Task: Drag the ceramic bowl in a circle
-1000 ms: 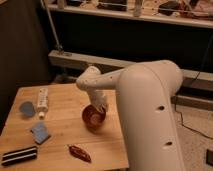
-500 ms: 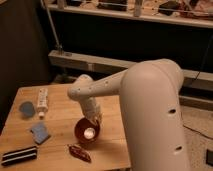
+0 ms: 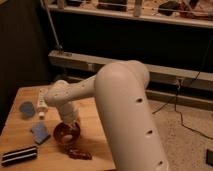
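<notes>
The ceramic bowl, small, round and glossy orange-red, sits on the wooden table near its front middle. My gripper comes down from the bulky white arm onto the bowl's far right rim and is shut on it. The wrist hides part of that rim.
A dark red leaf-shaped object lies just in front of the bowl. A blue sponge is to its left, and a black striped bar lies at the front left. A blue disc and a white bottle sit at the back left. The table's right edge is well away from the bowl.
The bowl has slid with my gripper toward the front and left of the table, ending closer to the blue sponge and the leaf-shaped object.
</notes>
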`<state>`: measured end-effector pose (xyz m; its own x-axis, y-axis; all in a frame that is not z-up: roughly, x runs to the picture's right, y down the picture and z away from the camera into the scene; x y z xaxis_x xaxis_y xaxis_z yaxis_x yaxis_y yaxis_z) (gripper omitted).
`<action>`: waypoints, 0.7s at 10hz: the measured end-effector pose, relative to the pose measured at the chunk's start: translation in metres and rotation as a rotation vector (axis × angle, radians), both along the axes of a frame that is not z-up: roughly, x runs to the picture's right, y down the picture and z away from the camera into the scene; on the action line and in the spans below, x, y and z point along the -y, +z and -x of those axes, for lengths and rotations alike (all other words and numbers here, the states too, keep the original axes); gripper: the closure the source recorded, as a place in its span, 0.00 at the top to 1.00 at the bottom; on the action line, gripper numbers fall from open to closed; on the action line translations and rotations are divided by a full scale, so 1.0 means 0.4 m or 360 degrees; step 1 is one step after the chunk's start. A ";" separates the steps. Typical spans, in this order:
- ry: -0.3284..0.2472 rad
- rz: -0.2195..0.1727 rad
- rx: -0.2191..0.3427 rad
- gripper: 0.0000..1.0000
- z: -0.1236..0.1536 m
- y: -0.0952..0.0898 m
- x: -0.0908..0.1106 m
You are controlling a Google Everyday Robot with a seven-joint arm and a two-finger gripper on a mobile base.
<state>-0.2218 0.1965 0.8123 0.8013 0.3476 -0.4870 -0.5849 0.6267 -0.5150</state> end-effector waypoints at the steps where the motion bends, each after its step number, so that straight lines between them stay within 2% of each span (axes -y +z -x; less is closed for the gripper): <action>1: -0.0044 -0.0032 0.0083 0.00 0.070 0.013 0.022; 2: -0.0068 -0.0085 0.0145 0.00 0.129 0.033 0.065; 3: -0.0076 -0.0121 0.0159 0.00 0.149 0.050 0.100; 4: -0.0072 -0.0187 0.0151 0.00 0.160 0.080 0.161; 6: -0.0026 -0.0300 0.0077 0.00 0.137 0.143 0.269; 7: 0.0007 -0.0365 -0.0004 0.00 0.100 0.192 0.328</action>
